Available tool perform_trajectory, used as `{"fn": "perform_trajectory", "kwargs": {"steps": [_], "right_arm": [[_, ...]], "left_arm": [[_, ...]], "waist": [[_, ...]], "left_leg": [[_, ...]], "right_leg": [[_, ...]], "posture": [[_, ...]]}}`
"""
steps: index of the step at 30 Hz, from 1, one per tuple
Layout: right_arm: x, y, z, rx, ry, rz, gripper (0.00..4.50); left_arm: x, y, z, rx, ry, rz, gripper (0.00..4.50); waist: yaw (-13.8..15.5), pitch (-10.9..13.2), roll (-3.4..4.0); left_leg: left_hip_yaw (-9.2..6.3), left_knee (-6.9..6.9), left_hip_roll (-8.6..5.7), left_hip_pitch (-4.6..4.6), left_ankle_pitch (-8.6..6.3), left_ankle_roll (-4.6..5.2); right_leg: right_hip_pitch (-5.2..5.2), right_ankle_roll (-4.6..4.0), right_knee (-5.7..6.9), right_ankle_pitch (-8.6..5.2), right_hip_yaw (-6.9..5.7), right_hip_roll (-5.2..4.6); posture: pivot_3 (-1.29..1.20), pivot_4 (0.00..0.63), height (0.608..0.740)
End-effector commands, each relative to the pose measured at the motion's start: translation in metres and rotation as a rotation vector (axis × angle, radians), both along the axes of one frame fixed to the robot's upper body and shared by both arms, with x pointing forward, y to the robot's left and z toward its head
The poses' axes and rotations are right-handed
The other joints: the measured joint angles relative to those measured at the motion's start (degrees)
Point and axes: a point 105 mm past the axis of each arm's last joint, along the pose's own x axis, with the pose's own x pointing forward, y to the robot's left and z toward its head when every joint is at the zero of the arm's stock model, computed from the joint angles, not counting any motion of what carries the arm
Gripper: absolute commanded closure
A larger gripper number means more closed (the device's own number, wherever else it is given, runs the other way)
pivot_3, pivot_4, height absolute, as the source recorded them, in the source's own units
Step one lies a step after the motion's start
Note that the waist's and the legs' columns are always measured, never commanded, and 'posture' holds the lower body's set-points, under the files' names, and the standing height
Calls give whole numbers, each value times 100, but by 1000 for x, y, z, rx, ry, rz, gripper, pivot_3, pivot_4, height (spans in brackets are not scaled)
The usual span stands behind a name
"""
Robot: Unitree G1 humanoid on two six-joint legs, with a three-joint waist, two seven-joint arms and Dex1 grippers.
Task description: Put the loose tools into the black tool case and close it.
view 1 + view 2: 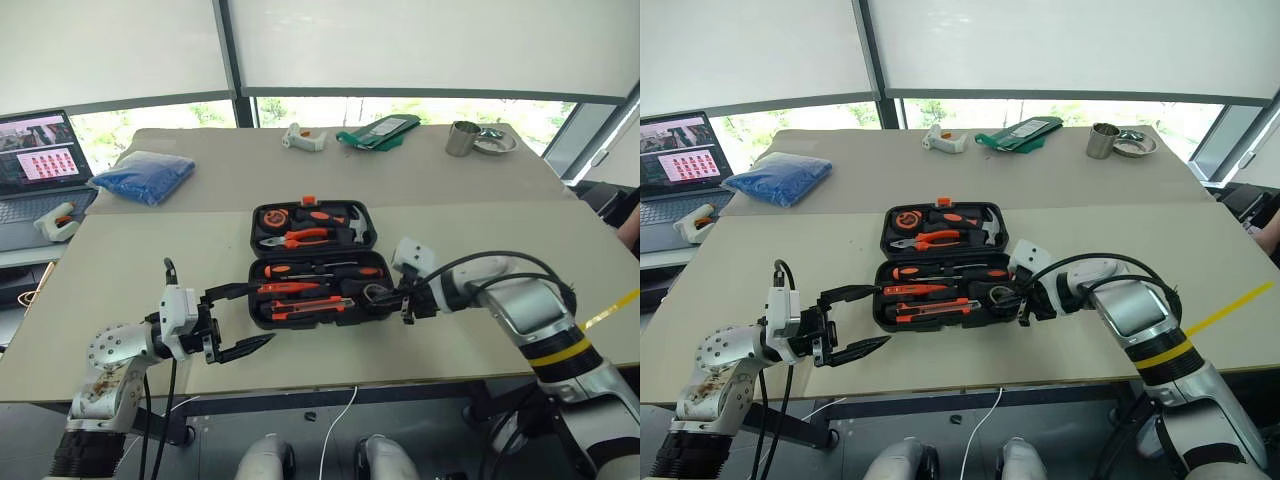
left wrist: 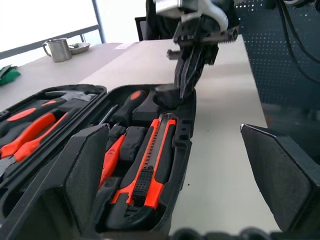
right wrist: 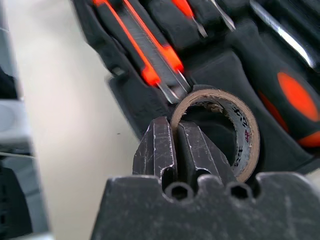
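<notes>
Right wrist view: right gripper [image 3: 172, 137] is pinching the rim of the small grey round roll [image 3: 225, 131], jaws clamped on its wall, over the open black hinged plastic tool case [image 1: 312, 262] on the beige surface [image 1: 130, 270]. Left gripper [image 1: 243, 320] is hovering beside the case, jaws wide apart.

Matt black plastic tool case [image 1: 312, 268], scuffed dark metal gripper [image 3: 176, 150], worn cardboard-cored grey roll [image 3: 220, 131].

The left gripper [image 1: 243, 322] points right with fingers spread wide; the right gripper [image 1: 388, 296] angles down-left, fingers nearly together.
</notes>
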Motion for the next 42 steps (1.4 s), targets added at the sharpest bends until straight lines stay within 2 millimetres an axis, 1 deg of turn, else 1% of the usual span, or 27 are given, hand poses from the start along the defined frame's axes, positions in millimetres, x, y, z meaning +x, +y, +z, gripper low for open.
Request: {"fn": "perform_trajectory", "kwargs": {"steps": [1,3,4,5,6,7,9,10,13,14,16,17,18,19,20,21,22,23,24,26,27,28,29,31,34,39,42], "right_arm": [[5,-2,7,-18,-44,11,2951],[5,-4,12,-12,-53,18,2219],[-1,-6,18,-3,-29,47,1975],[-6,-8,21,3,-11,68,1555],[-10,-9,30,35,-9,74,1263],[-14,-9,39,61,-14,92,828],[-22,-15,60,142,-47,126,197],[-23,-20,67,173,-75,141,94],[0,-46,65,155,-188,19,0],[6,-52,63,145,-211,-8,0],[32,-63,63,129,-306,-130,0],[42,-68,59,101,-336,-169,518],[49,-70,56,80,-354,-189,736],[60,-73,51,40,-388,-228,1154],[68,-76,46,-2,-410,-252,1404],[76,-76,42,-39,-441,-266,1806],[83,-75,39,-57,-463,-275,2099],[87,-73,38,-62,-475,-276,2507],[91,-70,34,-72,-480,-271,2788],[99,-61,27,-68,-474,-258,3533],[101,-58,24,-64,-470,-255,3833],[101,-49,22,-36,-462,-218,4253],[102,-43,20,-25,-451,-202,4451],[104,-27,24,27,-468,-163,4451],[106,-14,23,39,-477,-132,4451],[104,-8,18,60,-417,-111,4451],[94,-5,15,103,-357,-56,4451]], "left_arm": [[0,4,6,-4,-49,28,0],[-1,5,5,-8,-49,42,0],[-1,6,5,-7,-52,54,0],[-1,7,4,-5,-54,63,0],[0,9,4,8,-59,89,0],[2,13,3,21,-61,115,0],[11,28,4,12,-38,231,0],[17,38,2,18,-15,295,0],[38,63,-1,7,56,474,781],[42,67,-1,3,71,506,1105],[59,73,2,-14,100,577,1895],[67,73,4,-18,112,602,2175],[73,73,5,-19,121,618,2522],[82,73,5,-23,132,640,3007],[90,74,4,-27,145,667,3255],[99,73,3,-37,159,683,3598],[105,70,2,-49,183,683,3986],[108,68,0,-57,199,679,4406],[114,64,-2,-52,209,678,4500],[122,55,-15,-5,262,675,4500],[124,53,-19,13,278,676,4500],[125,50,-24,31,307,662,4500],[126,49,-26,35,321,650,4500],[129,41,-23,20,320,618,4500],[129,29,-20,14,305,561,4500],[128,13,-23,47,289,482,4500],[120,-3,-26,70,289,360,4500]], "waist": [[-1,0,0],[-6,0,0],[-7,0,0],[-2,0,0],[0,0,0],[1,0,0],[3,1,-1],[2,1,-1],[1,1,-2],[1,2,-4],[3,4,-7],[0,6,-10],[-1,9,-14],[-5,11,-15],[-14,10,-15],[-16,10,-15],[-25,10,-15],[-35,10,-15],[-54,11,-16],[-89,11,-16],[-121,11,-17],[-137,12,-18],[-160,12,-18],[-195,13,-18],[-206,13,-18],[-171,13,-18],[-165,13,-18]], "left_leg": [[0,0,0,-1,0,0],[1,-1,0,-2,-1,0],[2,-2,0,-2,-1,1],[2,-2,0,-2,-1,1],[2,-3,0,-2,-1,1],[1,-3,1,-3,-1,2],[0,-3,1,-5,-2,2],[0,-2,1,-5,-2,2],[-4,-2,3,3,-2,1],[-3,-1,3,6,-2,0],[-1,-1,2,5,0,-3],[0,0,2,6,1,-5],[2,1,1,5,4,-8],[4,1,-1,1,11,-12],[4,0,-2,-3,14,-12],[7,0,-2,2,15,-12],[9,-2,-4,2,16,-12],[11,-2,-6,2,17,-12],[12,-2,-7,2,18,-13],[18,-4,-11,1,19,-14],[21,-5,-13,0,22,-18],[28,-8,-15,-1,30,-32],[32,-9,-15,-2,30,-33],[41,-11,-13,-1,32,-36],[37,-13,-6,-1,32,-37],[37,-12,-6,0,30,-34],[35,-12,-6,0,29,-33]], "right_leg": [[0,0,-1,0,0,0],[-1,1,-2,0,0,0],[-1,1,-2,0,0,0],[-1,1,-2,-1,0,0],[-2,2,-2,-2,-1,0],[-2,3,-2,-2,-1,0],[-4,2,-3,-2,-3,-1],[-3,2,-3,-1,-3,-1],[2,9,-2,-5,-5,0],[4,27,-3,-16,-4,0],[3,31,-3,-19,-4,0],[4,30,-2,-18,-4,0],[3,31,0,-13,-3,1],[-2,32,2,-7,-3,3],[-7,36,2,-1,-3,4],[-3,35,5,1,0,4],[-4,32,4,3,1,5],[-4,22,4,9,1,6],[-2,15,4,14,1,8],[-2,12,7,16,2,8],[-2,12,6,16,2,9],[-2,13,3,16,1,10],[-3,13,3,15,1,10],[-3,15,2,15,1,11],[-5,15,3,15,2,10],[-3,16,4,17,3,4],[-3,17,4,17,3,3]], "posture": [[0,150,740],[0,150,740],[0,150,740],[0,150,740],[0,150,740],[0,150,740],[0,150,740],[0,150,740],[0,150,740],[0,150,740],[0,150,740],[0,150,740],[0,150,740],[0,150,740],[0,150,740],[0,150,740],[0,150,740],[0,150,740],[0,150,740],[0,150,740],[0,150,740],[0,150,740],[0,150,740],[0,150,740],[0,150,740],[0,150,740],[0,150,740]]}}
